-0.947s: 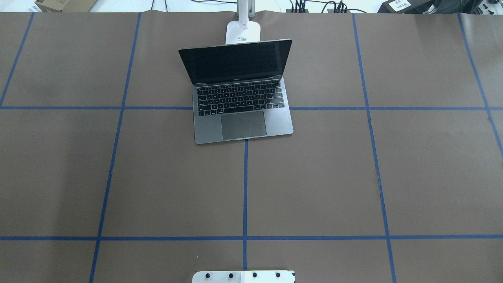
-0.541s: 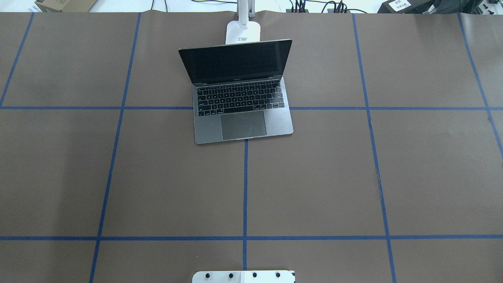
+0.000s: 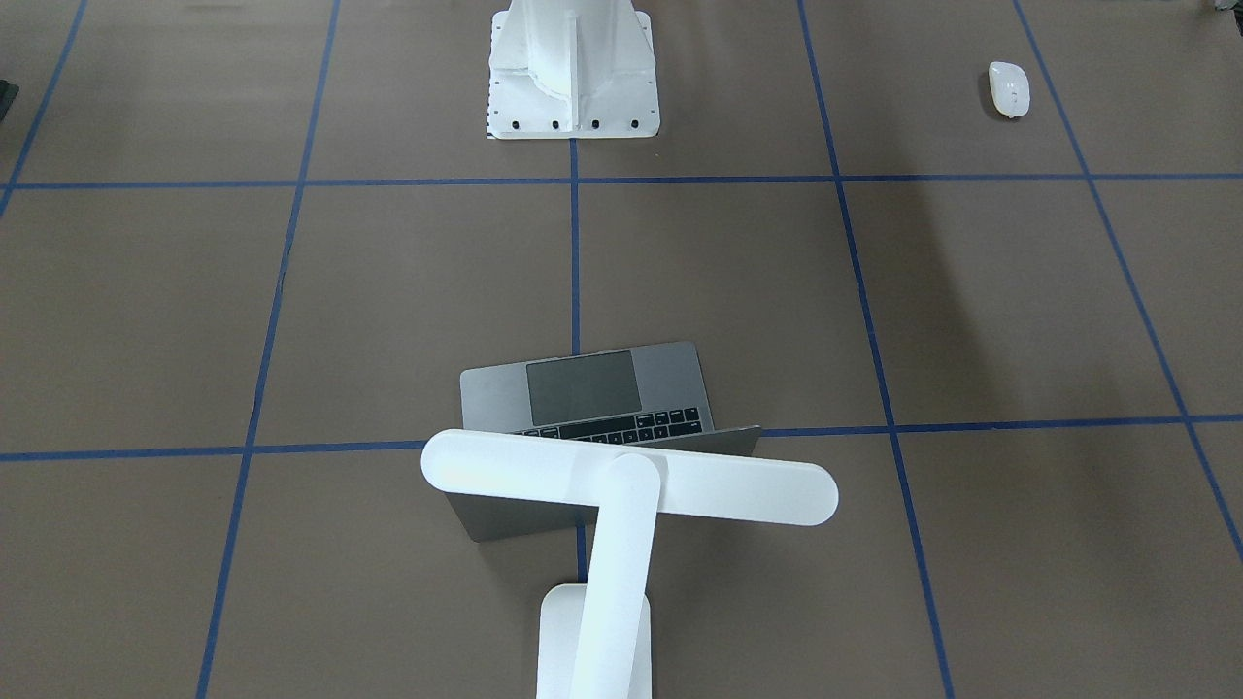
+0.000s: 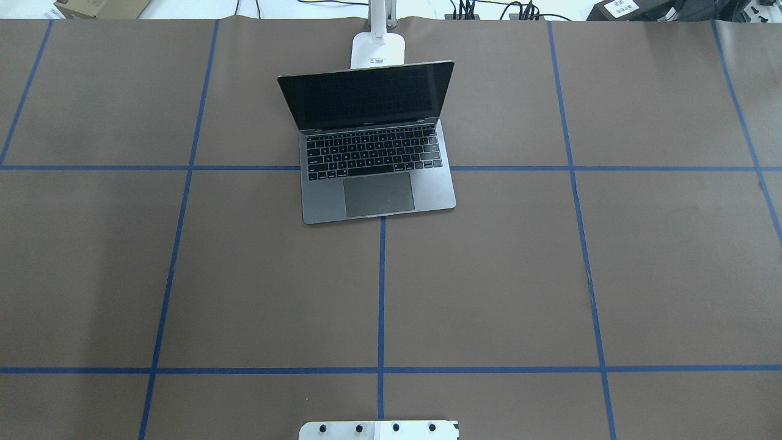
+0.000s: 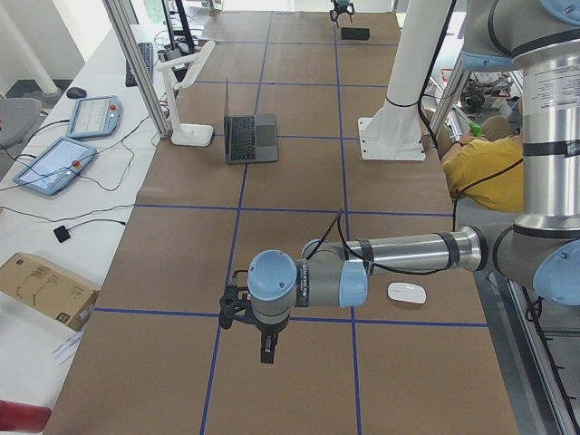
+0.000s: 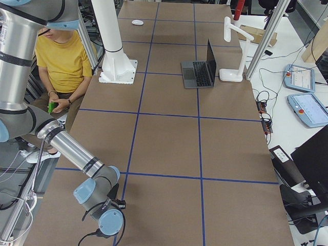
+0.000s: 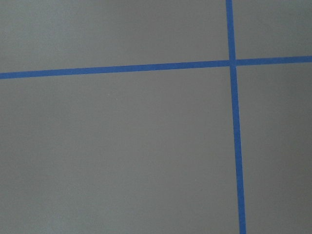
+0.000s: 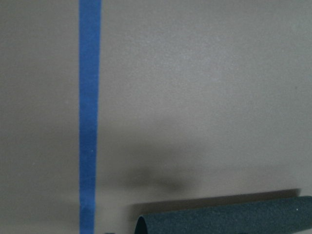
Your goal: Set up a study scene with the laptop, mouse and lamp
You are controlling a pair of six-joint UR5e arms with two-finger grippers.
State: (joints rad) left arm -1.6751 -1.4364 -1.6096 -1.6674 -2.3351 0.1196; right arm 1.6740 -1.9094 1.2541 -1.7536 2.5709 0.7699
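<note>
1. Nearest the robot's side, the left gripper (image 5: pixel 265 352) hangs high over bare table, well apart from the laptop (image 4: pixel 379 183) and out toward the robot's left end. I see it only side-on, so I cannot tell how far apart its fingers stand.
2. The mouse (image 3: pixel 1008 87) lies flat on the table, well apart from the laptop, back on the robot's side and to the robot's left. In the left-end view it sits close by the left forearm.
3. The laptop stands open, keyboard toward the robot, dark screen up.
4. Just behind the laptop, on the far side, stands the lamp (image 3: pixel 629 485), its bar head over the lid.
5. The right gripper (image 5: pixel 342 13) shows tiny, far from the laptop at the robot's right end. It stands wide open.
6. My reading: laptop and lamp look placed, and bringing over the mouse and the dark object at the right gripper is what remains.
7. The overhead view shows neither mouse nor arms. The front-facing one gives the mouse, and only the side views give the arms. The left wrist view shows just paper and blue tape. The right wrist view adds a dark strip I cannot identify.
</note>
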